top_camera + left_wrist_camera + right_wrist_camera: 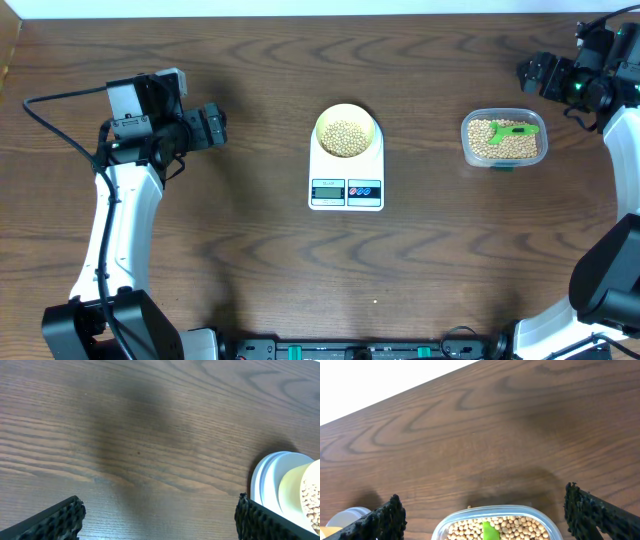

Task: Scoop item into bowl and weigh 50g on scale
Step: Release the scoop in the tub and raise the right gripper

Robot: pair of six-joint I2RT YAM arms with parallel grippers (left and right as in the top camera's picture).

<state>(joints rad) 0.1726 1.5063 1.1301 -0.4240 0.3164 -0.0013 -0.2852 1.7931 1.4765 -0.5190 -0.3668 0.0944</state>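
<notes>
The white scale (326,168) lies mid-table with the pale-yellow bowl (322,122) on its platform, and tan beans (347,137) fill the bowl. More beans (495,142) lie in a clear tub (466,140) at the right, with a green scoop (514,131) resting on them. My left gripper (222,125) hovers open to the left of the scale with nothing between its fingers (55,522). The scale's platform (263,477) and the bowl (291,485) show at the right edge of the left wrist view. My right gripper (522,72) is open and empty, up and to the right of the tub (495,510).
Dark wood table all around. One stray bean (468,507) lies on the table just beyond the tub's rim. The scale's display and buttons (346,190) face the near edge. The table's far edge runs close behind the right arm (600,75).
</notes>
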